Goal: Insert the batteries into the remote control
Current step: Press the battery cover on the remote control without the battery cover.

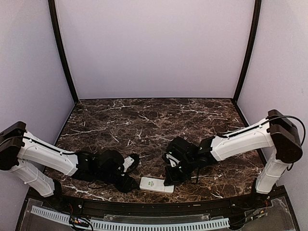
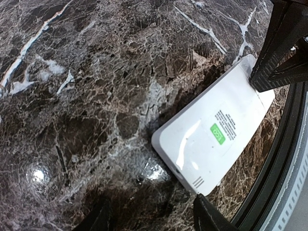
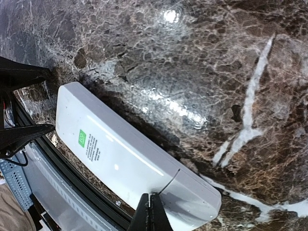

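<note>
The white remote control (image 1: 156,185) lies back side up near the table's front edge, a green sticker on it; its screen and buttons are hidden. It also shows in the left wrist view (image 2: 216,134) and the right wrist view (image 3: 125,159). My left gripper (image 1: 134,173) is open and empty (image 2: 151,219), just off the remote's left end, one finger (image 2: 208,216) touching its corner. My right gripper (image 1: 169,180) is shut, its tips (image 3: 154,211) pressed on the remote's back beside a thin seam near the right end. No batteries are in view.
A black rail (image 1: 154,208) runs along the table's front edge just below the remote, with a slotted white strip (image 1: 144,224) beyond it. Dark marble (image 1: 154,125) stretches behind both arms to the lilac walls.
</note>
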`<move>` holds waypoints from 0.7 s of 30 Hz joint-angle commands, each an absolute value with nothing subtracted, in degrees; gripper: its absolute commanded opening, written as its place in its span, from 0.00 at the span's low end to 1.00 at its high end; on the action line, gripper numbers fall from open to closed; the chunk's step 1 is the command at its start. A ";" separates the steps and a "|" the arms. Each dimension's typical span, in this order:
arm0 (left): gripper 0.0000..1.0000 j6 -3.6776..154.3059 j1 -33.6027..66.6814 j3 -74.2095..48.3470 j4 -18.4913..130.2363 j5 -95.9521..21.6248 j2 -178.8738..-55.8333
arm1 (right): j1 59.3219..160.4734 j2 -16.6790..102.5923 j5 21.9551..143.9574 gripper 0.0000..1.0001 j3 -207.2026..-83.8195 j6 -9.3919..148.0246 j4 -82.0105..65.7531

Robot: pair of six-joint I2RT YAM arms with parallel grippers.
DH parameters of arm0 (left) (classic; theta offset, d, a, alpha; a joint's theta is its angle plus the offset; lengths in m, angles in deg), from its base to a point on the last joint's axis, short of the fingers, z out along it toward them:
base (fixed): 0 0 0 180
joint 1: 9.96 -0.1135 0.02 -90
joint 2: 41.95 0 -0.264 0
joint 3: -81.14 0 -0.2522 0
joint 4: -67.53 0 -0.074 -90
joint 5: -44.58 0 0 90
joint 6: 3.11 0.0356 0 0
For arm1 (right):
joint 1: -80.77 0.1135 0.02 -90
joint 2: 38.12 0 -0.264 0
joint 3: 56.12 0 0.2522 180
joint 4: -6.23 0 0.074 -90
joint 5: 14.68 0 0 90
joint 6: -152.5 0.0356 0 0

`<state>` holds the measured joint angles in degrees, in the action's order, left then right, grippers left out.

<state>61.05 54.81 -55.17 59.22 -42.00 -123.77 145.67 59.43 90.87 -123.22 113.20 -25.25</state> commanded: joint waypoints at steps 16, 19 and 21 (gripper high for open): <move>0.56 61.78 54.91 -56.36 56.94 -43.25 -122.74 | 145.92 50.35 83.24 0.00 -123.60 118.56 -42.14; 0.56 62.03 54.91 -56.10 56.54 -43.99 -122.92 | 145.96 49.44 80.89 0.00 -120.79 121.18 -46.00; 0.56 62.14 54.90 -55.95 56.08 -44.70 -123.06 | 146.07 49.68 80.55 0.00 -119.82 121.87 -46.92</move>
